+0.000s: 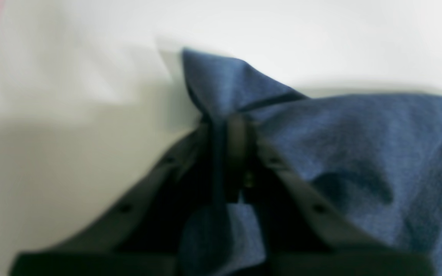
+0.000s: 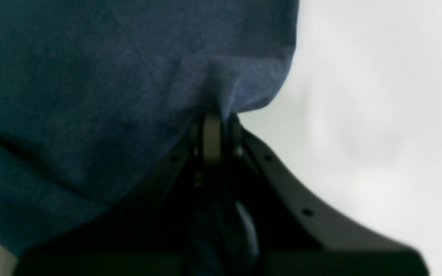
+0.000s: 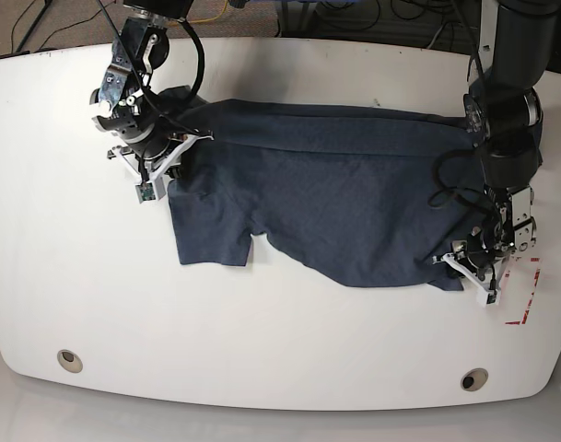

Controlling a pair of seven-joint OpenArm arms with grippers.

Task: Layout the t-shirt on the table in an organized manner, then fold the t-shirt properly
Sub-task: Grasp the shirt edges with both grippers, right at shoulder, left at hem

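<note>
Left jaws (image 1: 225, 126) pinching a t-shirt (image 3: 335, 203) corner, right jaws (image 2: 217, 122) pressing together on its edge, fabric lying spread across the white counter (image 3: 280, 350), no lettering showing, red tape mark (image 3: 529, 295) in base and left wrist views, grommet holes (image 3: 69, 360) appearing only in base view

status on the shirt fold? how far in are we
Early. Done: the t-shirt lies spread across the table, still wrinkled. In hand: the left pincer is shut on one edge and the right pincer on the opposite end, as if to pull it flat. Left: smoothing it out and every fold.
</note>
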